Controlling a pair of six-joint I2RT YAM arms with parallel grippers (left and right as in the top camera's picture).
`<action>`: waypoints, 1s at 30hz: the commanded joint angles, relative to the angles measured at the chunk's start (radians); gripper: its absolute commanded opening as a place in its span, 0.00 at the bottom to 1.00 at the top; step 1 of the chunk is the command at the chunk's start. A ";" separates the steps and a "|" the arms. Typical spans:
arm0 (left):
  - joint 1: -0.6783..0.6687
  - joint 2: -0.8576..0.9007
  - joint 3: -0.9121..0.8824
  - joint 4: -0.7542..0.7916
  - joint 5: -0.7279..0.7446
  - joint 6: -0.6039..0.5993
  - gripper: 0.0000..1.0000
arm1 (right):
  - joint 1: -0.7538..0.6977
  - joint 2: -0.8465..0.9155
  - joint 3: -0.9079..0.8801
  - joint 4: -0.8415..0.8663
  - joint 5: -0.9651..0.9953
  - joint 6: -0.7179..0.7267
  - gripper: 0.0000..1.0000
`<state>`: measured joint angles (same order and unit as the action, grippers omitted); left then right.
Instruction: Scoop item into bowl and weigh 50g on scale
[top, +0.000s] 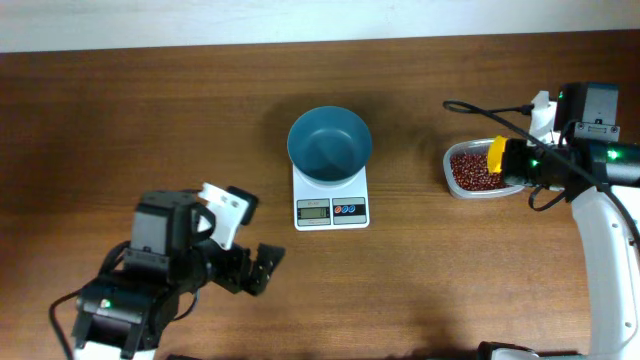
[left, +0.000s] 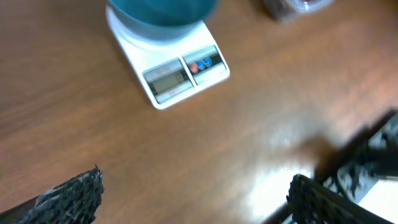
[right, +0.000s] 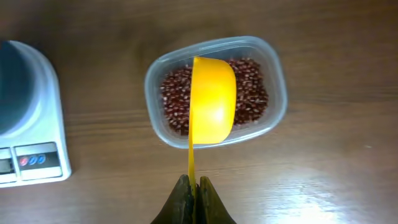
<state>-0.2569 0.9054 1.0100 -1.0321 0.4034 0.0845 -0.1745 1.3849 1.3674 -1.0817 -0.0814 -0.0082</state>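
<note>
Right wrist: yellow scoop points straight ahead over beans.

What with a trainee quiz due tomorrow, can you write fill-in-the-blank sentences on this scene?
The bowl stands on the ____.
The right pincer is shut on a ____ scoop.
The beans lie in a clear ____.
The left pincer is ____.
Missing: scale; yellow; tub; open.

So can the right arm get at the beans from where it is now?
Probably yes. The right gripper holds a yellow scoop by its handle over the open tub, and nothing lies between the scoop and the beans.
</note>
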 joint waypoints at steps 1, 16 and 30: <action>-0.045 0.033 0.018 -0.002 -0.065 0.076 0.99 | -0.003 0.000 0.002 -0.026 -0.047 -0.014 0.04; -0.066 0.118 0.136 -0.006 -0.204 0.194 0.99 | -0.003 0.000 0.002 -0.036 -0.046 -0.014 0.04; -0.081 0.118 0.141 -0.032 -0.202 0.194 0.99 | -0.003 0.000 0.002 -0.036 -0.046 -0.014 0.04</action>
<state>-0.3347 1.0229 1.1282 -1.0626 0.2043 0.2665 -0.1745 1.3849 1.3674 -1.1179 -0.1184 -0.0154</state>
